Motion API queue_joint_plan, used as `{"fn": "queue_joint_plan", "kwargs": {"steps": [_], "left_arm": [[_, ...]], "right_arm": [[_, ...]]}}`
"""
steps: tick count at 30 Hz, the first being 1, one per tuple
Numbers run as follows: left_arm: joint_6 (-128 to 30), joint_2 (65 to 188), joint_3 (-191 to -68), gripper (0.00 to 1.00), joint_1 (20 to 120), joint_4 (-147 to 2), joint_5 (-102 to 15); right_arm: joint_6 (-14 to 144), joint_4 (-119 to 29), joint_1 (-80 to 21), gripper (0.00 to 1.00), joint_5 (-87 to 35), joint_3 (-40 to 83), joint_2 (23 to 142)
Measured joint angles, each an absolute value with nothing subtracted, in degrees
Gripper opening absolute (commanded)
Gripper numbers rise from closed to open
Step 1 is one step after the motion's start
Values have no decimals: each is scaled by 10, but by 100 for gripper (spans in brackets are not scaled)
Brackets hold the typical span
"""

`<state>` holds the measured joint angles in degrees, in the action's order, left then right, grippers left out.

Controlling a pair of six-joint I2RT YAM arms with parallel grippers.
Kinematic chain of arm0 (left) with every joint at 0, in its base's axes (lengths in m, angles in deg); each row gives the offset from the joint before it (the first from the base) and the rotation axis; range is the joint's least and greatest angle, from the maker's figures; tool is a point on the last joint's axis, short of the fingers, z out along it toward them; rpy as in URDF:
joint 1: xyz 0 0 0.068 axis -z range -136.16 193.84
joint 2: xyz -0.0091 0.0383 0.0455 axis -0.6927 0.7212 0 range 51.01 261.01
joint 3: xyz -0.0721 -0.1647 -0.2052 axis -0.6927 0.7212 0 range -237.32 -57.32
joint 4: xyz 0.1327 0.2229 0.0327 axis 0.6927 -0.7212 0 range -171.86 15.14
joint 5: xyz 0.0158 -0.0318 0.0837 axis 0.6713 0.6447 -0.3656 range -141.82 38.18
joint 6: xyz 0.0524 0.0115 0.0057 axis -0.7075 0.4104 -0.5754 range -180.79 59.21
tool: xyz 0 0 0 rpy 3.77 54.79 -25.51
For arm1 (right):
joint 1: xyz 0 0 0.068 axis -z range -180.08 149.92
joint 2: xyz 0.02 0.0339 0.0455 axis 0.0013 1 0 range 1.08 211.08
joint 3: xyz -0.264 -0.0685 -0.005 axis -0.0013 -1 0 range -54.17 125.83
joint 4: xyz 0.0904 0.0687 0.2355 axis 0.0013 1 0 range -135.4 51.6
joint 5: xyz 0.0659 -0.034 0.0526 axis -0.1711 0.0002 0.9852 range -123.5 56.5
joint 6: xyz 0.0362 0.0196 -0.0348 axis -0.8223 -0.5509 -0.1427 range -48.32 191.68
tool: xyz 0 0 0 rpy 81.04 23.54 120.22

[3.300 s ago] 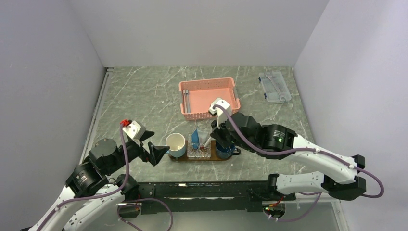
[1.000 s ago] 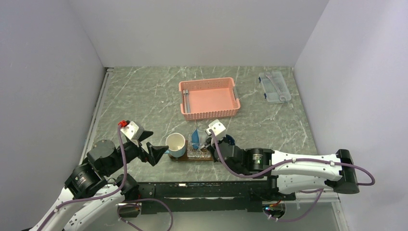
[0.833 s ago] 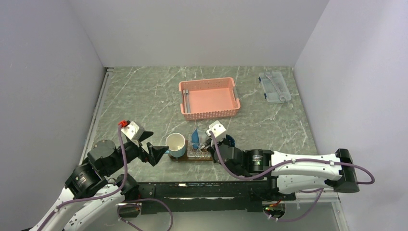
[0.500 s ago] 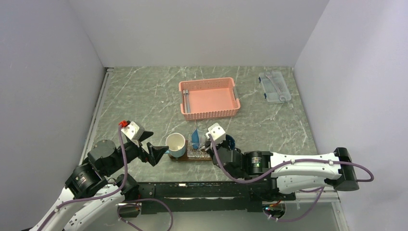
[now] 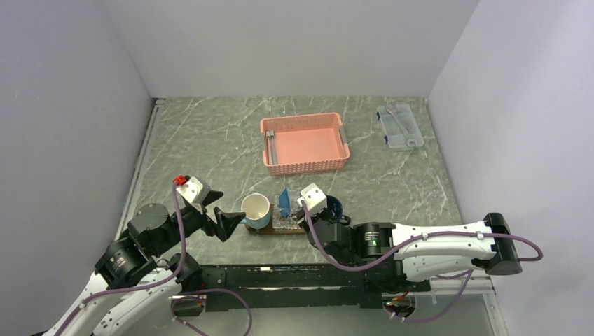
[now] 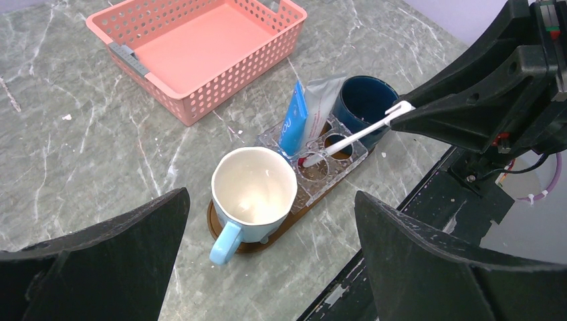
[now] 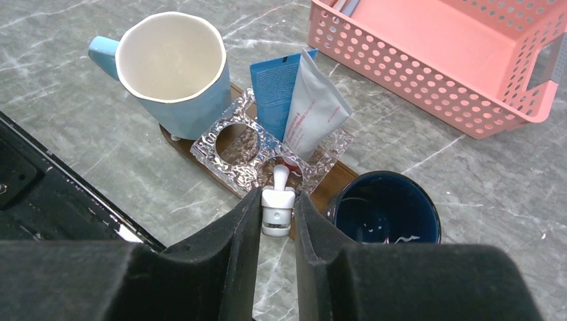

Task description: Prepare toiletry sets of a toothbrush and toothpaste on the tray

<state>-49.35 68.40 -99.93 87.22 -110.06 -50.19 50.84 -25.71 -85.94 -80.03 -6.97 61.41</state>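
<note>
The right gripper (image 7: 277, 200) comes in low from the near edge, its jaws close on either side of the handle end of a white toothbrush (image 6: 354, 137). The toothbrush leans at a slant, with its reddish head down in a round hole of the clear acrylic holder (image 7: 212, 142) and its handle up between the fingers. That low, angled approach seems chosen to thread the head into the hole without knocking the tubes behind it. I cannot tell whether the pads are pinching the handle or only bracketing it, since any gap is too fine to see.

The holder sits on the dark wooden tray (image 7: 339, 176), which lies near the table's front edge. The blue toothpaste (image 7: 274, 87) stands upright in the holder's back row, flat end up. A white tube (image 7: 311, 107) leans against it, so the holder keeps each set standing together. A light-blue mug (image 7: 170, 60) rests on one end of the tray, and a dark blue cup (image 7: 384, 207) stands at the other.

The left gripper (image 5: 235, 224) hovers beside the mug with its jaws spread wide and nothing between them. It is probably parked clear of the right arm's work. The pink basket (image 7: 434, 80) lies well behind the tray.
</note>
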Motion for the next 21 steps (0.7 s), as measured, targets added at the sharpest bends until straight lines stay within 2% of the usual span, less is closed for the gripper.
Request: {"fn": "queue_joint_plan", "kwargs": {"steps": [6,14,21], "left_arm": [[-493,683,-999,99,872,-1101,-502],[-493,679,-999,99,872,-1101,-502],[-493,679,-999,99,872,-1101,-502]], "right_arm": [[504,-258,-866,15,-803,-70,614],[496,-265,-871,15,-810,-70,614],[487,-279,-872,22,-815,-86,613]]}}
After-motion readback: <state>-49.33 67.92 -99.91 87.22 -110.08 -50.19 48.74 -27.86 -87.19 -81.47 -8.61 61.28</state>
